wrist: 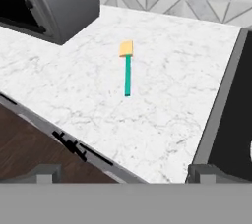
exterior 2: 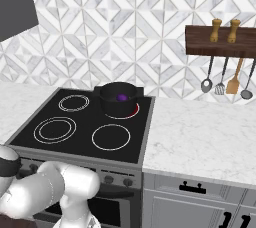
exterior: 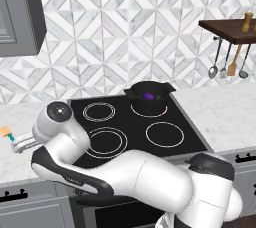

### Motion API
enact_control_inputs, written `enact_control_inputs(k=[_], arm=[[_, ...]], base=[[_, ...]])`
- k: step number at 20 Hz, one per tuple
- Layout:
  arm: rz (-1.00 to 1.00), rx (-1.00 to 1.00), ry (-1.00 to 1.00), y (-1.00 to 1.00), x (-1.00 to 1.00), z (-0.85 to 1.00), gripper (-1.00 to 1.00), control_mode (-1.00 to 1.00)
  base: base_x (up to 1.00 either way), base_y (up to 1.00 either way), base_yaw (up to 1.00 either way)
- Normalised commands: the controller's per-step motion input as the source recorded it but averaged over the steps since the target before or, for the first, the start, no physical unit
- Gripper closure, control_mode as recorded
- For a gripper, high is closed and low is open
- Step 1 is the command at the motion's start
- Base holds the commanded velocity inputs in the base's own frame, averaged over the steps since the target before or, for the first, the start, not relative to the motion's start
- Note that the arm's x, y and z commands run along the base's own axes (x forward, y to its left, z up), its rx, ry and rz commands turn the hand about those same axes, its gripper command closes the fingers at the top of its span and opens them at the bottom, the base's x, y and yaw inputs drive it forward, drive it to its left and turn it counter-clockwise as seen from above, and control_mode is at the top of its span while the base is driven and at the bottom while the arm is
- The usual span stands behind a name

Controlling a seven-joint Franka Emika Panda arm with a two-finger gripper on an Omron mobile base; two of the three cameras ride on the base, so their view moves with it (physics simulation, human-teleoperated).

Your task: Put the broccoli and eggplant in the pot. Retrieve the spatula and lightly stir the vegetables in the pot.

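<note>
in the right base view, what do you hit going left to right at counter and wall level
stove → pot with the eggplant inside → marble counter → wooden shelf with hanging utensils

wooden shelf (exterior 2: 220, 42) — hanging utensils (exterior 2: 226, 83) beneath it

Wide-open marble counter (wrist: 162, 105) all round the spatula (wrist: 127, 68), nothing touching it, with the dark grey appliance (wrist: 54, 2) well off to one side and the stove edge (wrist: 222, 95) on the other, while the pot (exterior: 148, 97) sits uncovered on the back burner.
</note>
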Motion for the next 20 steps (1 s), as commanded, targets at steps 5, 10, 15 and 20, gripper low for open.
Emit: enact_control_inputs(k=[5,10,15,20], arm=[[0.0,-0.04,0.09,0.27,0.34,-0.25,-1.0,-1.0],[0.0,-0.1,0.07,0.24,0.18,-0.33,-1.0,-1.0],[0.0,-0.05,0.0,0.23,0.08,-0.49,-1.0,-1.0],[0.0,0.0,0.0,0.15,0.2,-0.48,-1.0,-1.0]], base=[[0.0,0.0,0.0],[0.0,0.0,0.0],[0.0,0.0,0.0],[0.0,0.0,0.0]])
